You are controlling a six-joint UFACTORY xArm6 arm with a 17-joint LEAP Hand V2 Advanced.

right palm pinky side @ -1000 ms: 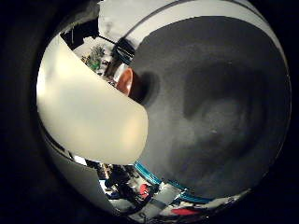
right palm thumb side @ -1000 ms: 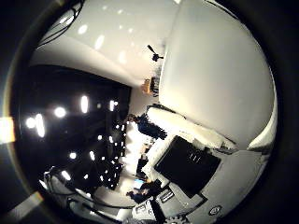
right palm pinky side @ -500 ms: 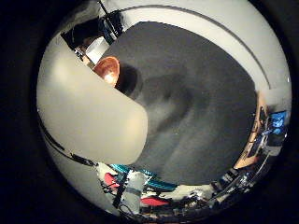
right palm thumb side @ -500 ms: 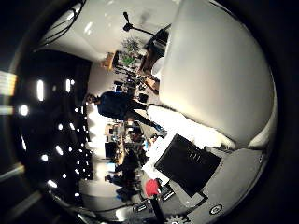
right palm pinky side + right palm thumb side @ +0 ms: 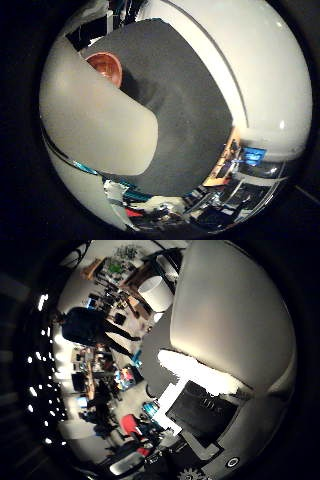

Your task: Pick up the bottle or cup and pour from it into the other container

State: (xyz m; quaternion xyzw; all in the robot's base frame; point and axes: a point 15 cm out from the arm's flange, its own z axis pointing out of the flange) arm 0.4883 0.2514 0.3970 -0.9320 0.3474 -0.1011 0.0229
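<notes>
A pale white container [image 5: 95,110] fills much of the little finger side palm view, close against the palm. It also fills much of the thumb side palm view [image 5: 235,310]. My hand [image 5: 205,415] shows as black and white parts beside it and holds it. A red-brown bowl [image 5: 104,66] stands on a dark grey table [image 5: 185,100], just past the container's edge. What is inside the container is hidden.
The table's edge [image 5: 238,130] runs beside cluttered shelves and gear [image 5: 245,160]. The thumb side palm view shows a crowded room [image 5: 100,370] away from the table.
The whole picture has swung round, so the camera has moved. The white container keeps its place against the palm. The bowl now shows more from above, beside the container's edge.
</notes>
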